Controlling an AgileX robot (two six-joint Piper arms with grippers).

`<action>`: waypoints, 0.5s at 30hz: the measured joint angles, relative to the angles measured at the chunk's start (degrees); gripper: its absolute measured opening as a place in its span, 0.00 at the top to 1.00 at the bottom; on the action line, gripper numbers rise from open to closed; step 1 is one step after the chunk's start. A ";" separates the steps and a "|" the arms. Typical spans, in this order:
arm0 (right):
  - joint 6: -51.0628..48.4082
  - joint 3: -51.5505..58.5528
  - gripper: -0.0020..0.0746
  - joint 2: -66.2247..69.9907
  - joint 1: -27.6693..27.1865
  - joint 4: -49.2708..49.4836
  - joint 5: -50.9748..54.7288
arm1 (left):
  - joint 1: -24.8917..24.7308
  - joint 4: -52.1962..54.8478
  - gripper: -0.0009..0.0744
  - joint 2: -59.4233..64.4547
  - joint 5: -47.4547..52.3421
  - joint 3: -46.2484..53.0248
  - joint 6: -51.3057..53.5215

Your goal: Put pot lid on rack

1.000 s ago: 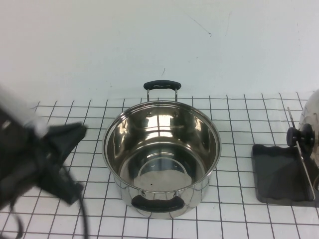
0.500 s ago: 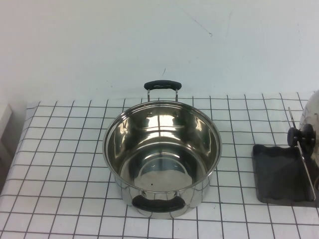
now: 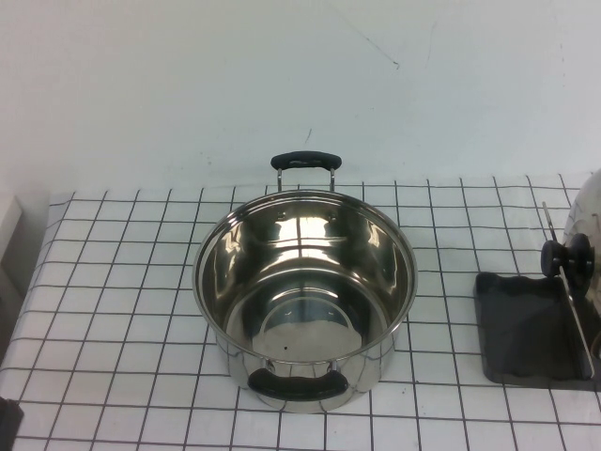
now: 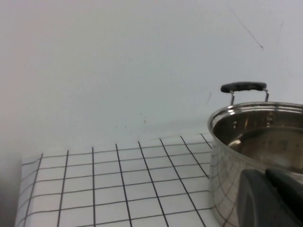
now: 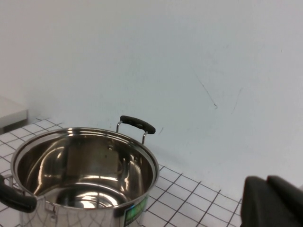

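The pot lid [image 3: 586,218] stands on edge in the rack [image 3: 519,329] at the table's far right, partly cut off by the picture's edge. Its black knob [image 3: 566,256] faces the pot and rests against the thin wire frame [image 3: 569,299]. My left gripper [image 4: 265,176] is well above the table, just off the high view's lower left corner, with its fingers together and nothing between them. My right gripper [image 5: 266,182] is out of the high view; its fingers are together and empty, with the pot ahead of it.
A deep steel pot [image 3: 305,282] with two black handles stands open at the table's middle; it also shows in the left wrist view [image 4: 258,142] and the right wrist view [image 5: 85,165]. A white block [image 3: 7,221] sits off the table's left edge. A white wall is behind.
My left arm, which was beside the pot's left a second ago, has pulled back out of the high view to the lower left. The lid, rack and pot have not moved.
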 joint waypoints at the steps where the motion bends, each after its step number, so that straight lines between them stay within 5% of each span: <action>1: 0.00 0.00 0.98 0.00 0.00 0.00 0.12 | 0.00 0.00 0.99 0.00 -0.82 0.47 0.00; 15: -0.04 0.35 0.98 0.00 0.00 -0.13 -0.76 | 0.00 1.10 0.99 0.00 -13.48 1.06 -0.19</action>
